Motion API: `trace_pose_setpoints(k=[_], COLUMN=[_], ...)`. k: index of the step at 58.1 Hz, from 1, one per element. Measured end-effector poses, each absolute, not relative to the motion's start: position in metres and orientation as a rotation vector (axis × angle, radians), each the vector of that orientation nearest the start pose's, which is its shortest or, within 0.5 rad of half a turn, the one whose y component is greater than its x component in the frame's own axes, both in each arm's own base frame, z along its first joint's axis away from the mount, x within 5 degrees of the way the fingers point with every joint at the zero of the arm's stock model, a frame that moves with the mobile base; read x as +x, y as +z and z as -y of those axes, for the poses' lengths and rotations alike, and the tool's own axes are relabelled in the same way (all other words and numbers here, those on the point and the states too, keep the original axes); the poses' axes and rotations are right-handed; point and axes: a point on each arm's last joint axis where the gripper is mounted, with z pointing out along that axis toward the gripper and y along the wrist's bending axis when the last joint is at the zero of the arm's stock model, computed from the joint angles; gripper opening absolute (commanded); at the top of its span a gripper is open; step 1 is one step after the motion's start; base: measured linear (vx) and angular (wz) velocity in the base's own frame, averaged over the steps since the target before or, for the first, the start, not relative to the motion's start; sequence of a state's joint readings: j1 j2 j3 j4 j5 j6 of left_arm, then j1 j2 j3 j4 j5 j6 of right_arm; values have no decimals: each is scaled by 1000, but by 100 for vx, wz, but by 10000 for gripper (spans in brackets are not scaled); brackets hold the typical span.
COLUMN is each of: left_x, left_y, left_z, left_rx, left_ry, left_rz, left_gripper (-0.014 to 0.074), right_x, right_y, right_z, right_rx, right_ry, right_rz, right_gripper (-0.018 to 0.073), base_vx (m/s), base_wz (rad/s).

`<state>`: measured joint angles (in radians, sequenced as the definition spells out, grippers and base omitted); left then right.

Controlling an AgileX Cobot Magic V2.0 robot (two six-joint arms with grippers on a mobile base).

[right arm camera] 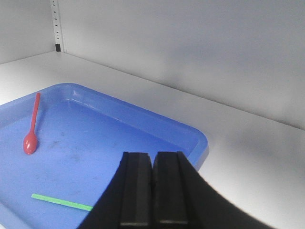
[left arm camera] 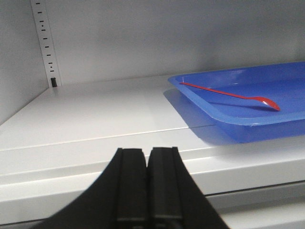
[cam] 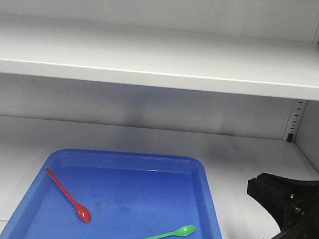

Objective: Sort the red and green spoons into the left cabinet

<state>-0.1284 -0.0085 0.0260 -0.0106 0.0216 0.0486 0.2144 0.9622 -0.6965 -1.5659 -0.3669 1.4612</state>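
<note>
blue tray (cam: 128, 156) | shallow, rounded corners (near edge cropped) | faint dark scuffs (cam: 115, 207) on floor

A pale grey back wall (cam: 149, 104) is seen behind wide flat shelves (cam: 153, 57), flanked by slotted uprights (cam: 296, 117), under soft, even light

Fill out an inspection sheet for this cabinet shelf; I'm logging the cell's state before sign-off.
Surface: pale grey cabinet shelf, bare around the tray.
Job's things: red spoon and green spoon lie apart inside the blue tray.
Clutter: nothing seen.
Grippers: left gripper shut, empty, off the tray's side; right gripper shut, empty, off the tray's right side.
Cables: nothing seen.
Surroundings: upper shelf, slotted uprights, grey back wall.
</note>
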Motion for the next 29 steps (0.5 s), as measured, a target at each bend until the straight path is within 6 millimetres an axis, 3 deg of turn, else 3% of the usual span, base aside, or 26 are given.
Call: trace_pose_setpoints(k=[29], left_x=[56], left_y=[203], left_z=[7], left_rx=[126], left_ry=[-73], left_rz=[-1518], left_gripper=[0], right_x=[193], right_y=[338], right_z=[-75], right_rx=[-556], right_ry=[388], right_rz=[-1667], right_gripper=[-4], base_vx=[0], base_wz=[0])
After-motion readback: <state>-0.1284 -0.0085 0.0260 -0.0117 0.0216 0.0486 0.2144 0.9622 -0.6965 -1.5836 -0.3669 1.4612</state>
